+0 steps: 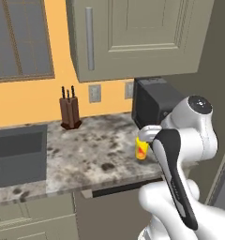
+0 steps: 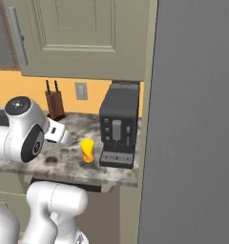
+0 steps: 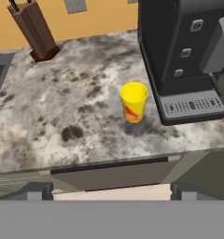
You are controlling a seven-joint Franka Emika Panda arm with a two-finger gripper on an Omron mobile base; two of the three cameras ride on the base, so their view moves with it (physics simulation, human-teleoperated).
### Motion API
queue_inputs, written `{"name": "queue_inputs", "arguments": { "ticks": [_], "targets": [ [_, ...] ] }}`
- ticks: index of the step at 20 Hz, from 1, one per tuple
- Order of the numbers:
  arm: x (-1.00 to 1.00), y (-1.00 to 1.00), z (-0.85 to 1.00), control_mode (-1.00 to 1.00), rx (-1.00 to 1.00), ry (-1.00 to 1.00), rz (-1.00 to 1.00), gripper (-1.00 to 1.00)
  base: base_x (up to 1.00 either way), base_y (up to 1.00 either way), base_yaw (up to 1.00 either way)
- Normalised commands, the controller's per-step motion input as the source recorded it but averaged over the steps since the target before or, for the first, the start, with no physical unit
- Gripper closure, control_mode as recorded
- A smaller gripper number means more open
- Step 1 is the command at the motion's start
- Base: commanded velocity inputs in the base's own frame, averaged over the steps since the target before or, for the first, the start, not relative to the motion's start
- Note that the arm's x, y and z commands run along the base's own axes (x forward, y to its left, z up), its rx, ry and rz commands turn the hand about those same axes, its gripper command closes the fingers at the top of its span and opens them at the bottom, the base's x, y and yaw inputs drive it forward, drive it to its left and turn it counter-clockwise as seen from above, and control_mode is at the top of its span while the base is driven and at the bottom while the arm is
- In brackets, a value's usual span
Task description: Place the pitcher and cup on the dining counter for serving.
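Observation:
The cup (image 3: 133, 101) is small and bright yellow with a red-orange mark. It stands upright on the speckled stone counter (image 3: 62, 107), just left of a black coffee machine (image 3: 184, 51). My gripper (image 3: 111, 192) is open and empty, hovering above the counter's front edge, short of the cup. From the base, the cup (image 1: 141, 150) sits right beside my white hand (image 1: 148, 133), and the cup (image 2: 87, 150) appears again from the other side. The pitcher and the dining counter are out of view.
A knife block (image 1: 70, 112) stands at the back wall. A dark sink (image 1: 16, 154) lies at the counter's left. Wall cabinets (image 1: 133, 33) hang above. A tall grey panel (image 2: 197, 119) rises close to the right of the coffee machine (image 2: 118, 125).

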Motion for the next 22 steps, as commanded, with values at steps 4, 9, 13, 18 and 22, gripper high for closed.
{"name": "queue_inputs", "arguments": {
  "ticks": [4,9,13,18,22],
  "targets": [
    [0.00,0.00,0.00,1.00,0.00,0.00,0.00,-1.00,0.44,0.00,0.00],
    [0.06,0.00,0.00,-1.00,0.00,0.00,0.00,-1.00,0.28,0.00,0.00],
    [0.67,0.00,-0.12,-1.00,0.00,0.14,-0.04,-1.00,0.00,0.00,0.00],
    [0.71,0.00,-0.53,-1.00,-0.02,0.31,-0.01,-1.00,0.00,0.00,0.00],
    [0.72,0.00,-0.72,-1.00,0.00,0.29,0.00,-1.00,0.00,0.00,0.00]
  ]
}}
